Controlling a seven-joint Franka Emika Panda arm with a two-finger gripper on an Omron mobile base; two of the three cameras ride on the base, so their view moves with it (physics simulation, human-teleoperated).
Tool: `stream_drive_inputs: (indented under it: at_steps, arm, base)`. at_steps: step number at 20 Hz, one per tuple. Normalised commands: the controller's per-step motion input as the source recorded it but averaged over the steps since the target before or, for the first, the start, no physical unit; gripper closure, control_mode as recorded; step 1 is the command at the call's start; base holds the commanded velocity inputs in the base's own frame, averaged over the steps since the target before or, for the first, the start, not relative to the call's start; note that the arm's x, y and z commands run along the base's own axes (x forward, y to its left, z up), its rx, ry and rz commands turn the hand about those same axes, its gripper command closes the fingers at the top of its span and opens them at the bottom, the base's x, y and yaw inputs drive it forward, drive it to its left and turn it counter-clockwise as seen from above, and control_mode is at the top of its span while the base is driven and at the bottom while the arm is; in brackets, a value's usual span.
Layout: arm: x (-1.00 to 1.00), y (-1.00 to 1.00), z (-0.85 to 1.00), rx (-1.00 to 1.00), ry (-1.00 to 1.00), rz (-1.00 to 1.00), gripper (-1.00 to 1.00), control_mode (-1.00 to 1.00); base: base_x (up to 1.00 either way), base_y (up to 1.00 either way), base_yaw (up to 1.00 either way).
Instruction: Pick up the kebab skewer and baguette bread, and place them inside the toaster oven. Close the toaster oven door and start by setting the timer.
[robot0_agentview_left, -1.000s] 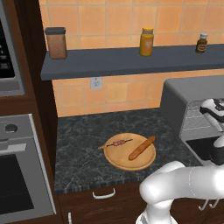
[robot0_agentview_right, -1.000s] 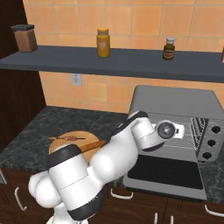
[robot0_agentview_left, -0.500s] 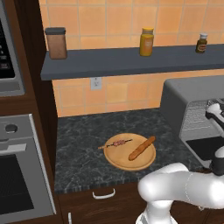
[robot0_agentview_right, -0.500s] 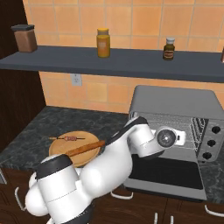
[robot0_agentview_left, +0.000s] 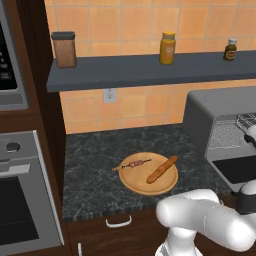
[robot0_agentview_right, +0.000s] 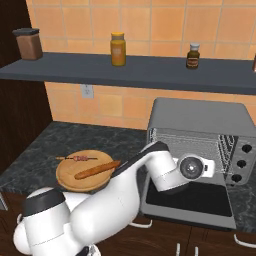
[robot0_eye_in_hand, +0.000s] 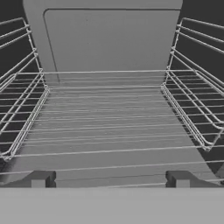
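Note:
The kebab skewer (robot0_agentview_left: 134, 163) (robot0_agentview_right: 79, 159) and the baguette bread (robot0_agentview_left: 162, 169) (robot0_agentview_right: 97, 170) lie side by side on a round wooden plate (robot0_agentview_left: 135, 182) (robot0_agentview_right: 67, 175) on the dark counter. To their right stands the grey toaster oven (robot0_agentview_left: 210, 107) (robot0_agentview_right: 200, 112). The toaster oven door (robot0_agentview_right: 195, 197) (robot0_agentview_left: 240, 170) hangs flat open. My gripper (robot0_agentview_right: 210, 167) (robot0_eye_in_hand: 109, 179) hovers just above that door, facing the oven's mouth, open and holding nothing. Its fingertips (robot0_eye_in_hand: 39, 178) stand wide apart before the bare wire rack (robot0_eye_in_hand: 109, 113).
The oven's knobs (robot0_agentview_right: 245, 162) line its right front. A shelf (robot0_agentview_left: 150, 70) above the counter carries a brown canister (robot0_agentview_left: 64, 49), a yellow jar (robot0_agentview_left: 167, 48) and a small dark bottle (robot0_agentview_left: 230, 50). A built-in steel oven (robot0_agentview_left: 20, 200) stands at the left.
The hand has sunk a little in front of the oven opening, toward the lowered door, and the elbow has dropped with it. The jaws stay wide. Skewer, bread and plate have not moved.

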Motion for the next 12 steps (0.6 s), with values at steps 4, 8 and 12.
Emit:
stream_drive_inputs:
  at_steps: [4,8,12]
  arm:
    - [-0.71,0.00,-0.77,0.00,0.09,0.00,-1.00,-1.00]
    - [-0.71,0.00,-0.76,-0.01,0.07,0.00,-1.00,-1.00]
    - [-0.69,0.00,-0.68,-0.01,0.03,0.00,-1.00,-1.00]
  base:
    - [0.00,0.00,0.00]
    - [0.00,0.00,0.00]
    - [0.00,0.00,0.00]
